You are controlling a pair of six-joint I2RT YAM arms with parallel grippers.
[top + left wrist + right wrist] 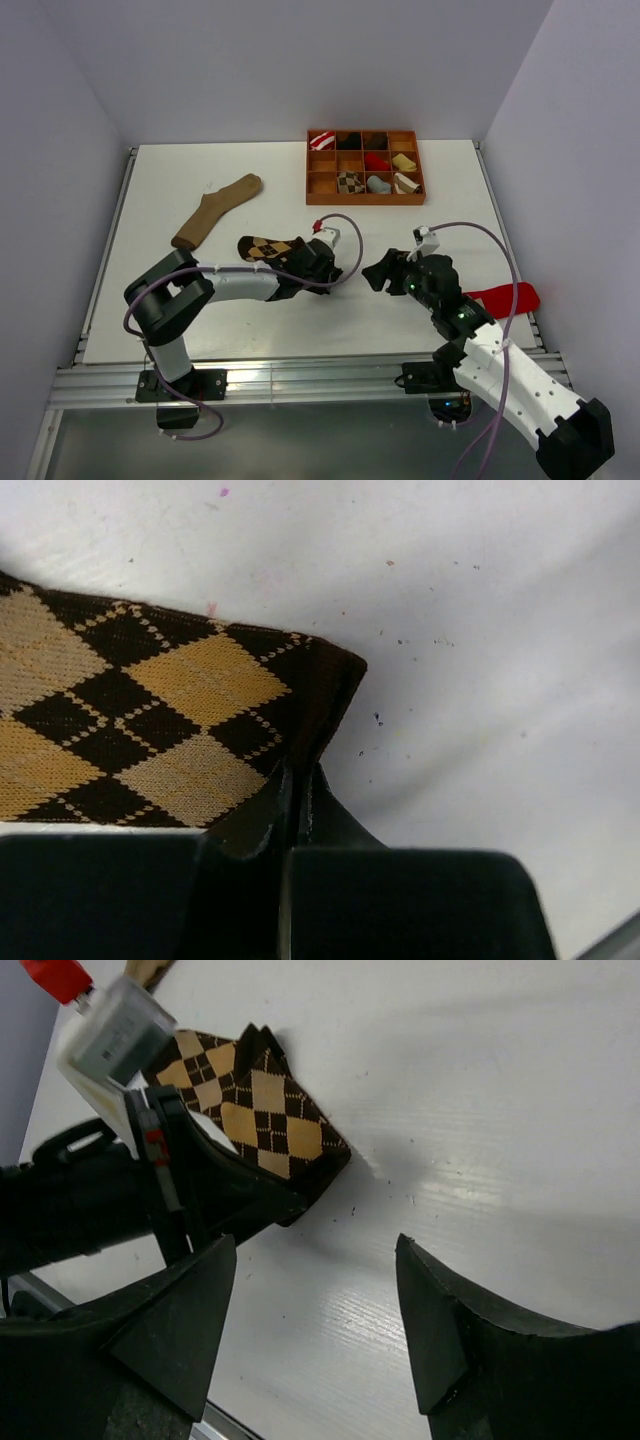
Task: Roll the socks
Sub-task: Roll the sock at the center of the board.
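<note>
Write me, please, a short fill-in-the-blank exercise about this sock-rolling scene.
1. The left gripper is ____ on a corner of the argyle sock.
2. The right gripper stands ____, holding nothing.
3. The plain sock at the right edge of the table is ____ in colour.
4. The long tan sock lies nearer the ____ gripper.
Missing words: shut; open; red; left.
</note>
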